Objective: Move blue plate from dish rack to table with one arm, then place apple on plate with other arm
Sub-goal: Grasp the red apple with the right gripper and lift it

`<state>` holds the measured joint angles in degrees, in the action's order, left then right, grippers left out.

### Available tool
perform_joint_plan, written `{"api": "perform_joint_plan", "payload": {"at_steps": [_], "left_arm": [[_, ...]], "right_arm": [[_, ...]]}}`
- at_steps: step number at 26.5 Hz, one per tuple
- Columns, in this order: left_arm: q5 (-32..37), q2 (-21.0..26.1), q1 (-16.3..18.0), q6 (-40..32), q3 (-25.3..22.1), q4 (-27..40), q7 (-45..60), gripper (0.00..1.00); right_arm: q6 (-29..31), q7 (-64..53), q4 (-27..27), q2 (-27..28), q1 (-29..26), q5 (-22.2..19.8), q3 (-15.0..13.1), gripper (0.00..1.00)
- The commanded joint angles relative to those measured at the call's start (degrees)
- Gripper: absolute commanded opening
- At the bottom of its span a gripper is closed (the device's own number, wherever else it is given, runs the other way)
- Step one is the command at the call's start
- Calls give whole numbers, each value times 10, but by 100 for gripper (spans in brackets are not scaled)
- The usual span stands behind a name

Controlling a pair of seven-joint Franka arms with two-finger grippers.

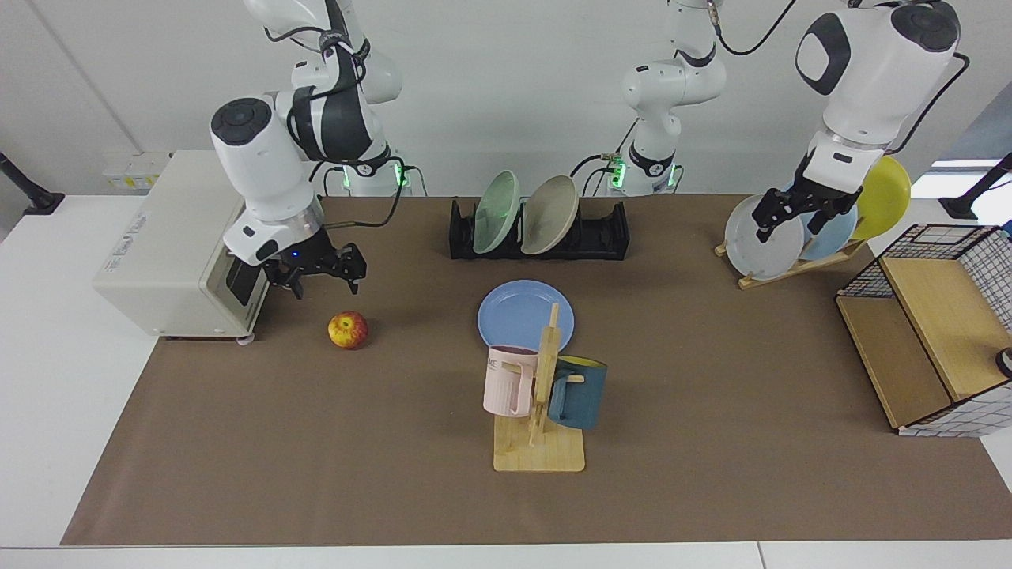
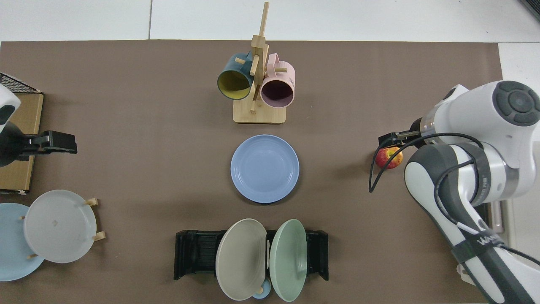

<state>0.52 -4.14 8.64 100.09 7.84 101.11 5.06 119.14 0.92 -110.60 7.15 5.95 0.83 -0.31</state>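
Note:
The blue plate (image 1: 518, 312) (image 2: 265, 168) lies flat on the table's brown mat (image 1: 316, 442), in front of the black dish rack (image 1: 605, 233) (image 2: 192, 253). The apple (image 1: 348, 329) (image 2: 387, 158) rests on the mat beside the toaster oven. My right gripper (image 1: 326, 283) (image 2: 390, 138) hangs open just above and behind the apple, apart from it. In the top view the apple is partly covered by that hand and its cable. My left gripper (image 1: 800, 213) (image 2: 59, 142) is raised in front of the wooden plate stand, open and holding nothing.
A green plate (image 1: 496, 212) and a beige plate (image 1: 549, 213) stand in the dish rack. A mug tree (image 1: 541, 395) with pink and dark blue mugs stands just in front of the blue plate. A toaster oven (image 1: 170, 253), plate stand (image 1: 791, 265) and wire basket (image 1: 933, 332) line the sides.

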Motion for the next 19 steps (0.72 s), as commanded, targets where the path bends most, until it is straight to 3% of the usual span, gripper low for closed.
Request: {"api": "perform_joint_plan", "payload": {"at_steps": [1, 9, 19], "left_arm": [[-10, -1, -6, -34, 16, -17, -1, 100], [-62, -11, -1, -32, 25, -21, 23, 100], [-47, -18, -4, -42, 24, -15, 11, 100]], "right_arm": [[28, 3, -14, 20, -7, -1, 0, 100], [79, 4, -35, 46, -7, -4, 0, 100], [92, 4, -41, 80, -16, -14, -1, 100]]}}
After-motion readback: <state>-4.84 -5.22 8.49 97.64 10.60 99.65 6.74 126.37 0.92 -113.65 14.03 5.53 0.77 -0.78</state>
